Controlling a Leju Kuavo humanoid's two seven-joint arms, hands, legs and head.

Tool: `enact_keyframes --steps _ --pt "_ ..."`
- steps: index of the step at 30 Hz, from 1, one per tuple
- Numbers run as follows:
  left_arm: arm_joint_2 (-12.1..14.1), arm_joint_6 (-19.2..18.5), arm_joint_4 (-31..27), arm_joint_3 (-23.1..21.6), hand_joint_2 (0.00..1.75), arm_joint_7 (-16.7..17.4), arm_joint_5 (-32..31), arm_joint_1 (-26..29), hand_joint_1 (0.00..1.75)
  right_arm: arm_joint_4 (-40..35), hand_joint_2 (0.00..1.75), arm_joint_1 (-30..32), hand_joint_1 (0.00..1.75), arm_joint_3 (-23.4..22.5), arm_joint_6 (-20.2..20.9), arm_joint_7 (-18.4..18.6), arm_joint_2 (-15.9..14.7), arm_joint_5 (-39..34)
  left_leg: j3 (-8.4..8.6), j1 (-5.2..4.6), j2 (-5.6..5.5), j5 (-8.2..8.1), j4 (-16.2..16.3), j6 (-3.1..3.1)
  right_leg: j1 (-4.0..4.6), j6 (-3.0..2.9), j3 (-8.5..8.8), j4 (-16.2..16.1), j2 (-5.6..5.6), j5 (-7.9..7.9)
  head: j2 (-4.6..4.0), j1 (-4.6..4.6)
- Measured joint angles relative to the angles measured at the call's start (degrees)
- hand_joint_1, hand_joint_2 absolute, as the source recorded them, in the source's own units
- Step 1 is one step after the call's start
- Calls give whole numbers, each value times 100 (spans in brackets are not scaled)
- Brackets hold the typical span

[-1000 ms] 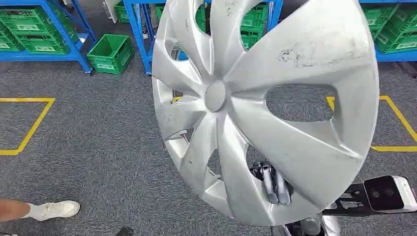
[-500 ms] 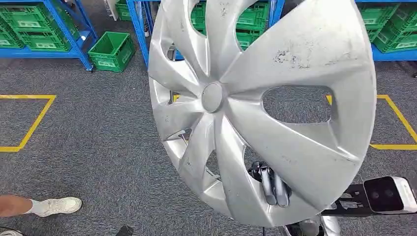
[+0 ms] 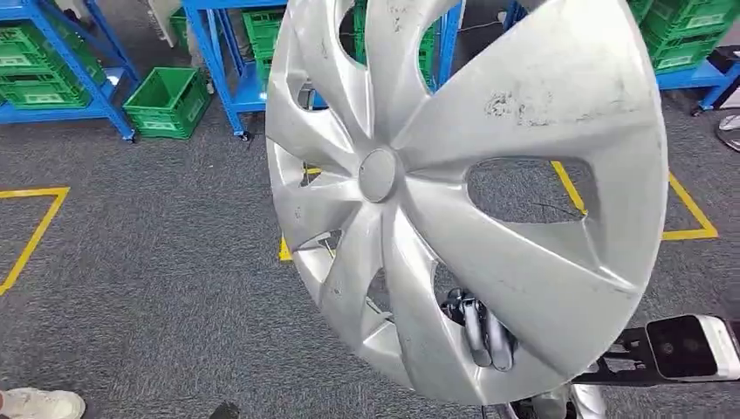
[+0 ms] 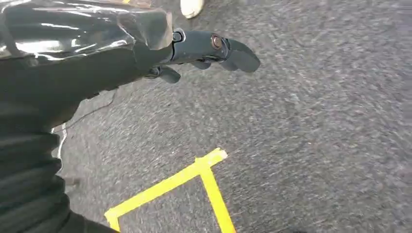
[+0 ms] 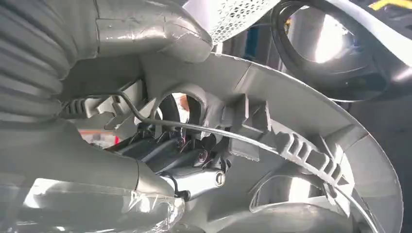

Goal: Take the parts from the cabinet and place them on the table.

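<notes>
While the right hand (image 3: pixel 482 336) clamps the silver hubcap (image 3: pixel 471 192) by one spot low on its rim, with dark fingers (image 3: pixel 489 339) hooked through a spoke opening onto the front face, the cover stands tilted, high in front of the head camera, above the grey carpeted floor (image 3: pixel 157 279), and no bench is in view on which to set it down. From the right wrist view the hand (image 5: pixel 180 160) grips among the ribs and the wire retaining ring on the hubcap's (image 5: pixel 301 145) back, which I judge a narrow hold for so broad a disc: any jolt in walking could make it pivot about the fingers, slip and drop to the floor. Because the cover hides much of what lies ahead, the robot may misjudge its path, and the upper rim could strike the blue shelving (image 3: pixel 218 61) with its green crates (image 3: pixel 166 100) if it passes close. A person's white shoe (image 3: pixel 39 404) shows at the lower left edge of the floor, so a swing of the part that way carries some risk. Hanging over the carpet and a yellow floor marking (image 4: pixel 194 182), the left hand (image 4: pixel 214 51) holds nothing, its fingers loosely apart, and lends no support.
</notes>
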Motion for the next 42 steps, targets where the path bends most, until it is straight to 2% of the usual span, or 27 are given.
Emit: enact_keyframes --steps 3,4,6,8,10,11,13,14,15,19,20,21,22,24,25,26,28,29,30,31,34,35,36,37,40,41,42 --pt "26 -13 -6 2 175 37 -35 0 0 -9 175 46 175 -9 2 -11 -2 2 -16 -77 161 26 -59 25 -92 104 -73 -29 158 66 0 -64" --pt "28 -35 -22 0 175 44 -83 -7 0 -28 175 48 175 -22 4 -20 -11 22 45 -74 250 48 -222 51 -40 153 -91 -65 213 97 0 -61" --pt "13 -79 -61 -2 175 55 -168 -36 0 -46 175 63 175 -57 11 -77 -55 44 74 -21 388 140 -364 91 -18 84 -319 347 -171 -156 0 -17" --pt "7 -92 -63 -2 175 92 -216 -32 0 -55 175 80 175 -77 22 -127 -87 55 52 -31 530 144 -363 98 -31 62 -743 1250 -295 -520 0 -18" --pt "7 -92 -63 -2 175 101 -240 -35 0 -55 175 122 175 -92 28 -142 -120 70 33 -34 661 148 -355 93 -42 125 -977 1779 -319 -650 0 -15" --pt "4 -90 -70 -2 175 105 -253 -39 0 -55 175 141 175 -96 28 -155 -140 79 28 -33 725 149 -347 90 -50 187 -875 1611 -339 -564 0 -13" --pt "-4 -85 -105 -2 175 122 -282 -52 0 -57 175 142 175 -101 26 -179 -166 90 10 -28 840 133 -289 62 -72 319 -310 610 -460 -205 0 -13" --pt "-2 -87 -127 -2 175 122 -328 -67 0 -74 175 142 175 -105 22 -192 -173 94 -7 -37 883 108 -222 24 -72 343 7 71 -665 -65 0 -11" --pt "22 -87 -148 -2 175 124 -364 -80 0 -87 175 148 175 -103 11 -201 -181 98 -39 -87 919 72 -165 -25 -44 246 37 -7 -791 -112 0 -18" --pt "28 -144 -260 -4 175 151 -511 -122 0 -225 175 228 175 -109 -68 -212 -201 103 -50 -54 1069 94 -144 -132 -36 58 -21 -17 -548 -14 0 -22" --pt "33 -155 -277 -4 175 162 -557 -129 0 -264 175 257 175 -111 -94 -208 -203 101 -88 -12 919 3 -72 -185 -83 17 -22 -30 -496 15 0 -33" --pt "33 -196 -291 -7 175 197 -596 -127 0 -301 175 276 175 -116 -116 -208 -205 94 -161 6 707 -216 153 -214 -81 -17 -39 -28 -458 36 0 -42" --pt "33 -227 -289 -7 175 238 -638 -126 0 -321 175 295 175 -120 -133 -208 -205 90 -307 11 604 -472 539 -233 -78 -37 -53 -28 -415 48 0 -39" --pt "31 -319 -289 -9 175 313 -732 -120 0 -345 175 380 175 -149 -140 -208 -223 90 -671 12 543 -885 1443 -258 -45 -62 -85 -20 -310 70 0 -41" --pt "22 -350 -286 -11 175 330 -752 -119 0 -354 175 439 175 -157 -140 -208 -236 96 -756 14 540 -917 1671 -252 -31 -69 -94 -18 -252 82 0 -39" --pt "9 -369 -284 -13 175 345 -776 -119 0 -360 175 480 175 -160 -142 -201 -251 103 -696 14 539 -821 1590 -231 -18 -70 -95 -17 -191 89 0 -39" --pt "-4 -407 -284 -20 175 354 -809 -120 0 -374 175 536 175 -171 -142 -192 -271 116 -264 11 476 -356 773 -149 2 -50 -84 -18 -60 103 0 -39" --pt "-7 -437 -282 -24 175 356 -835 -121 0 -402 175 551 175 -179 -142 -190 -271 127 12 1 318 -107 229 -76 9 -36 -78 -20 2 112 0 -39" --pt "15 -446 -273 -24 175 358 -857 -122 0 -426 175 564 175 -186 -142 -186 -271 133 139 6 76 -141 -13 12 -33 -19 -91 -23 31 124 0 -28" --pt "-13 -444 -260 -31 175 361 -870 -118 0 -461 175 559 175 -190 -142 -173 -273 142 127 -16 86 -120 -52 28 5 27 -127 -15 82 153 0 -20" --pt "-15 -422 -251 -28 175 365 -905 -163 0 -547 175 627 175 -227 -140 -138 -262 166 150 -79 238 -112 -144 82 -56 149 -196 -66 227 233 0 -63" --pt "-37 -411 -254 -28 175 363 -907 -197 0 -577 175 642 175 -240 -140 -125 -264 175 197 -3 336 -6 -316 115 -27 150 -220 -37 157 225 0 -57" --pt "-61 -396 -254 -28 175 359 -907 -225 0 -579 175 638 175 -251 -135 -122 -269 175 216 -20 387 29 -370 117 -6 131 -324 92 -109 130 0 -50" --pt "-63 -380 -254 -26 175 352 -907 -244 0 -581 175 608 175 -254 -127 -122 -267 175 199 -24 443 54 -376 156 -13 90 -486 417 -229 -57 0 -28" --pt "-70 -367 -254 -26 175 352 -907 -243 0 -581 175 609 175 -273 -105 -122 -271 179 153 -35 666 61 -365 140 -41 109 -1031 1664 -312 -508 0 -20" --pt "-72 -341 -254 -24 175 352 -907 -246 0 -579 175 610 175 -284 -105 -120 -271 190 142 -35 734 64 -358 135 -50 157 -1028 1695 -327 -488 0 -20" --pt "-76 -319 -254 -20 175 352 -903 -252 0 -579 175 609 175 -295 -105 -120 -271 195 134 -33 805 63 -346 129 -63 229 -846 1412 -355 -374 0 -20"
